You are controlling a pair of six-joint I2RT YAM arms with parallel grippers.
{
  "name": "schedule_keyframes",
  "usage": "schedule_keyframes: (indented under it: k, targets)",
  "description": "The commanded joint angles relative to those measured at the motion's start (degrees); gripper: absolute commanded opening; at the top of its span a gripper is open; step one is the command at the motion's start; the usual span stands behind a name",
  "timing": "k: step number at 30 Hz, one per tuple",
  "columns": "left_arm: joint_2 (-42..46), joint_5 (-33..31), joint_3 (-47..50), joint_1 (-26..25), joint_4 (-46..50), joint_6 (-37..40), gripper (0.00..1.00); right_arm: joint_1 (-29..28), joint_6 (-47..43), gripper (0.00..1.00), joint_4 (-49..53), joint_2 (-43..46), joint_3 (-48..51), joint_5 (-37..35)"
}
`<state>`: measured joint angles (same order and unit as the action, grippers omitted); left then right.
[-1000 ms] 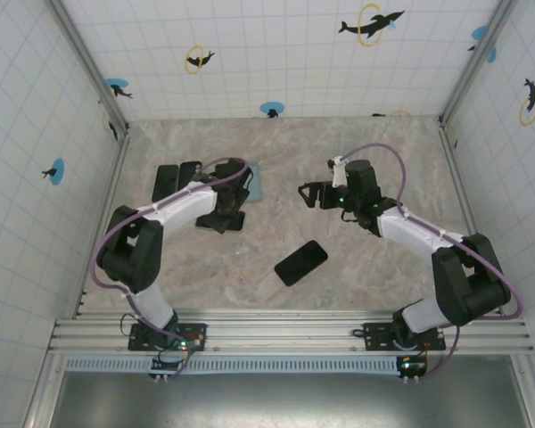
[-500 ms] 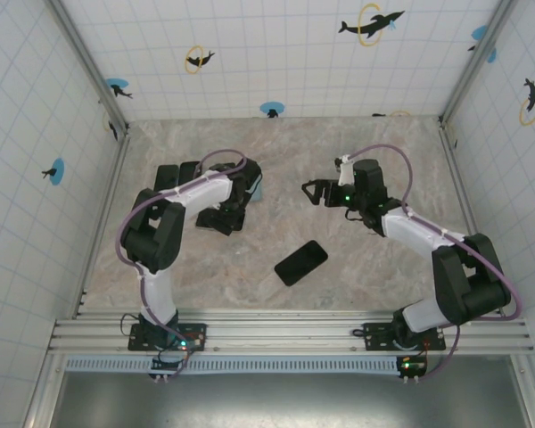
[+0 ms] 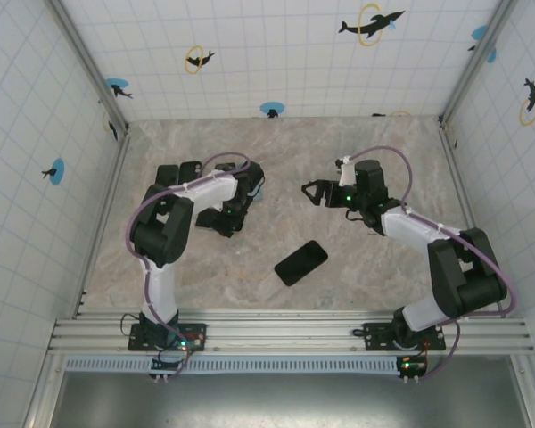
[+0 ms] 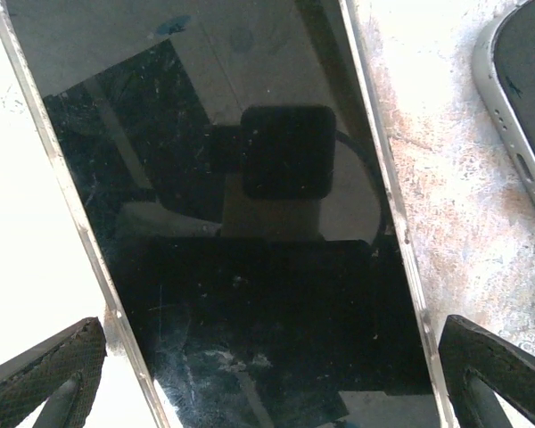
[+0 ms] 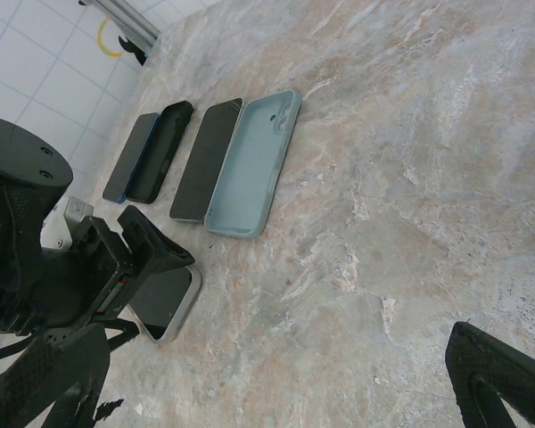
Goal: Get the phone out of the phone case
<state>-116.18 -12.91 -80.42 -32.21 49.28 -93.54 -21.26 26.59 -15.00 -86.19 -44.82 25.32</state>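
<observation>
A dark phone (image 4: pixel 241 223) with a thin silver rim lies flat on the table, right under my left gripper (image 4: pixel 276 383). The open fingers (image 4: pixel 45 374) stand off either long edge, touching nothing. Beside it lies a phone in a grey case (image 4: pixel 522 98), also seen as the grey-rimmed phone (image 5: pixel 165 299) under the left gripper (image 5: pixel 98 259). From above, the left gripper (image 3: pixel 232 207) hovers over these phones (image 3: pixel 221 221). My right gripper (image 3: pixel 310 193) is open and empty above the table's middle, its fingers (image 5: pixel 499 374) wide apart.
Behind the left gripper lies a row: a blue phone (image 5: pixel 129 159), a black case (image 5: pixel 160 150), a dark phone (image 5: pixel 207 159) and an empty light teal case (image 5: pixel 254 163). A bare black phone (image 3: pixel 300 262) lies at the front centre. Tiled walls enclose the marble table (image 3: pixel 374 267).
The left arm's elbow has swung in and folded up while its gripper stays over the same phones. The right gripper has drifted slightly back. Both stay open.
</observation>
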Motion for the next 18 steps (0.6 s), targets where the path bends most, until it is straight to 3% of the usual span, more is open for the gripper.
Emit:
schedule_keyframes:
  k: [1, 11, 18]
  targets:
    - [-1.7, 0.8, -0.8, 0.4, 1.9, -0.1, 0.98, 0.6, 0.8, 0.99, -2.4, -0.9, 1.0, 1.4]
    - [-2.4, 4.2, 2.6, 2.0, -0.4, -0.1, 0.96, 1.1, 2.5, 0.98, -3.8, -2.5, 0.7, 3.6]
    - [-1.1, 4.5, 5.1, 2.5, -2.8, -0.4, 0.82, 1.2, 2.4, 0.98, -3.2, -2.5, 0.0, 3.9]
